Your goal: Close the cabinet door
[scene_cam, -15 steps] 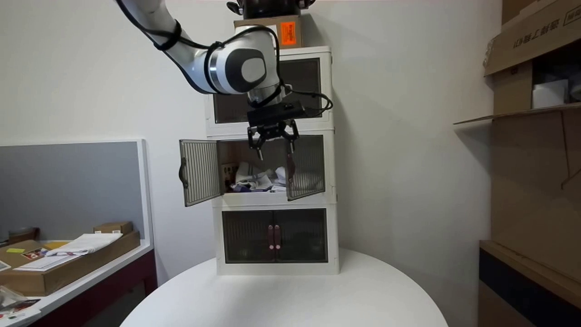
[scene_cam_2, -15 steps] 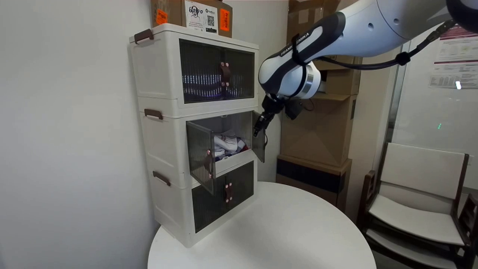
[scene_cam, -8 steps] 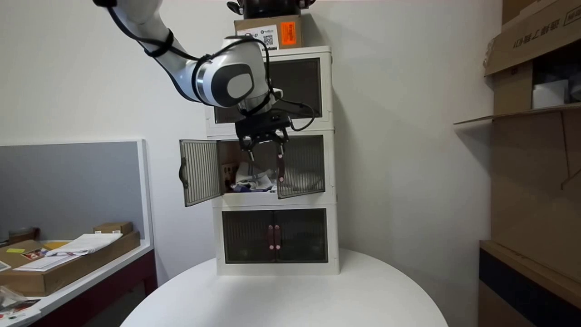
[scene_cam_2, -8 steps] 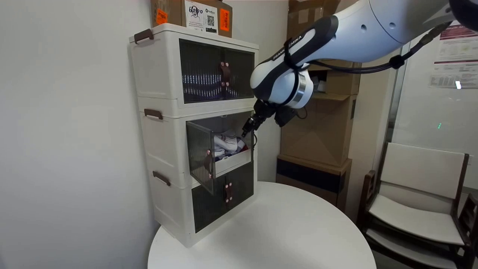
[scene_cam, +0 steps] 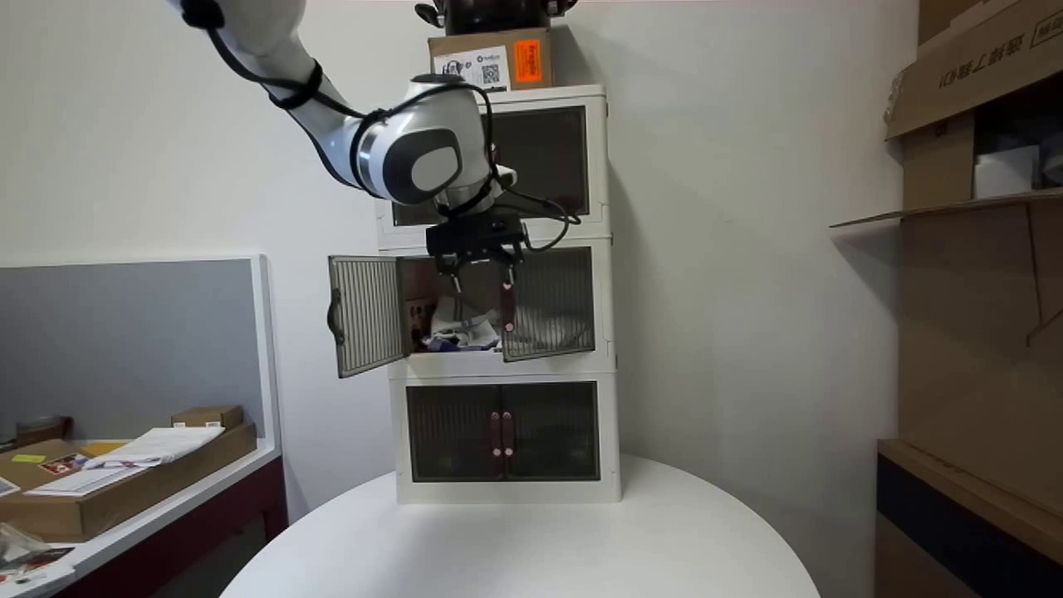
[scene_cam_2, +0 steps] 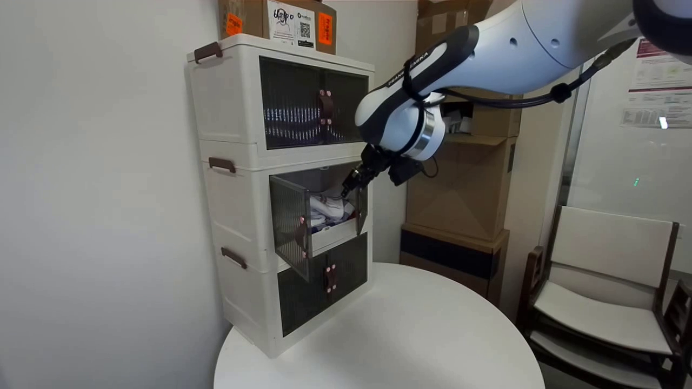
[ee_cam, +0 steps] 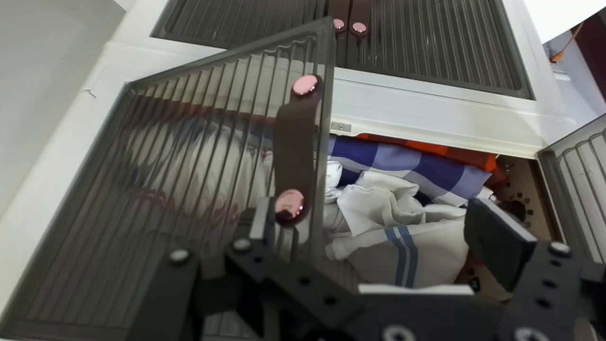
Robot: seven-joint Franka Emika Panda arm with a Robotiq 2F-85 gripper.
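Note:
The white three-tier cabinet [scene_cam: 507, 492] also shows in another exterior view [scene_cam_2: 227, 97]. Its middle tier has both dark-glass doors open. One door [scene_cam: 369, 316] stands wide open; it shows in an exterior view [scene_cam_2: 289, 216] and at the wrist view's right edge [ee_cam: 587, 175]. The opposite door [scene_cam: 552, 307] is partly open and fills the left of the wrist view [ee_cam: 203, 166]. My gripper [scene_cam: 483, 281] is open and empty in front of the opening. In the wrist view, one finger overlaps this door's lower handle rivet [ee_cam: 289, 206]; contact is unclear. The top and bottom tier doors are shut.
Folded cloths [ee_cam: 388, 208] lie inside the middle tier. The cabinet stands on a round white table [scene_cam: 515, 548]. A cardboard box [scene_cam_2: 297, 24] sits on top. Tall cardboard boxes [scene_cam_2: 457, 189] and a chair [scene_cam_2: 611, 254] stand beyond, and a desk [scene_cam: 166, 507] stands to one side.
My gripper has moved sideways across the opening. The partly open door has swung inward with it, toward the frame. The wide-open door has not moved.

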